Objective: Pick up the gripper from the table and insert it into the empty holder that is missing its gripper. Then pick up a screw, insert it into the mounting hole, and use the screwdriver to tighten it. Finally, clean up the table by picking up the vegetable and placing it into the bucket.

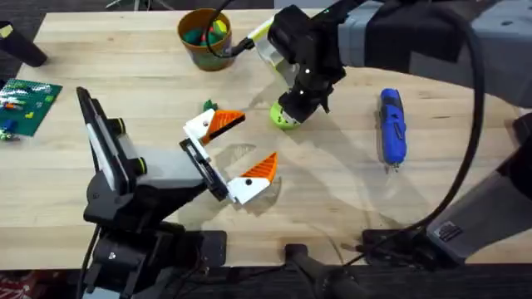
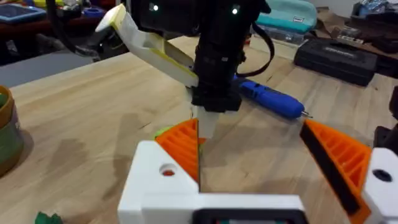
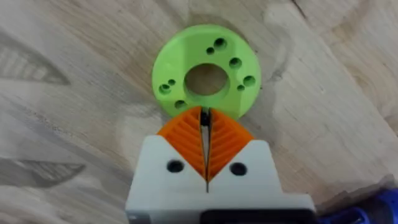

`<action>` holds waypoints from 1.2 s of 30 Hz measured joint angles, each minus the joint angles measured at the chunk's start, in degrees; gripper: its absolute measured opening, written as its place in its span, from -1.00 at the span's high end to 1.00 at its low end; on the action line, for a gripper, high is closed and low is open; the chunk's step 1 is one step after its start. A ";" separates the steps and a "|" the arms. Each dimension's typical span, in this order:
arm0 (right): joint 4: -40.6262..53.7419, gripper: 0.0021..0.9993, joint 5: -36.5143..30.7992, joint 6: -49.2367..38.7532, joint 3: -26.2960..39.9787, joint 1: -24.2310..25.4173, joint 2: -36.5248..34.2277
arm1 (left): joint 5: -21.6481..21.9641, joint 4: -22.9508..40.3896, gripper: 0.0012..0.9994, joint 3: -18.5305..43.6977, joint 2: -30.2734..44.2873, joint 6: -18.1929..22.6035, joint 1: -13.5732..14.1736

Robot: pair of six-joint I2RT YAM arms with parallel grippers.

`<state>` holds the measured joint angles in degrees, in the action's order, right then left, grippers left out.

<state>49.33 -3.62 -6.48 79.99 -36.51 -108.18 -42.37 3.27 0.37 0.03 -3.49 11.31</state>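
My left gripper (image 1: 243, 148) (image 2: 249, 134) stands open above the table's middle. Its holder carries two white finger pieces with orange ribbed tips; I cannot tell which is the task's gripper. The farther piece (image 1: 218, 124) shows a mounting hole (image 2: 168, 170). My right gripper (image 1: 291, 108) (image 3: 204, 117) (image 2: 205, 124) points straight down, shut, its tips over the near rim of a lime-green disc (image 3: 206, 78) (image 1: 285, 118). Whether a screw is pinched between them is unclear. The blue screwdriver (image 1: 392, 126) (image 2: 273, 99) lies to the right. A small green vegetable (image 1: 208, 105) lies beside the left gripper. The ochre bucket (image 1: 205, 37) stands at the back.
The bucket holds green and yellow pieces. A green board (image 1: 27, 104) lies at the table's left edge. A dark object (image 1: 25, 46) sits at the far left corner. The right arm's cable loops over the bucket's rim.
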 joint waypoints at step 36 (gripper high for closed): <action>25.37 0.99 6.14 -2.07 37.54 -4.26 3.45 | 0.02 0.00 -0.98 0.00 0.00 0.00 0.00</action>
<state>74.70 2.52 -8.55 117.52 -40.78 -104.73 -42.35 3.27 0.37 0.03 -3.49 11.31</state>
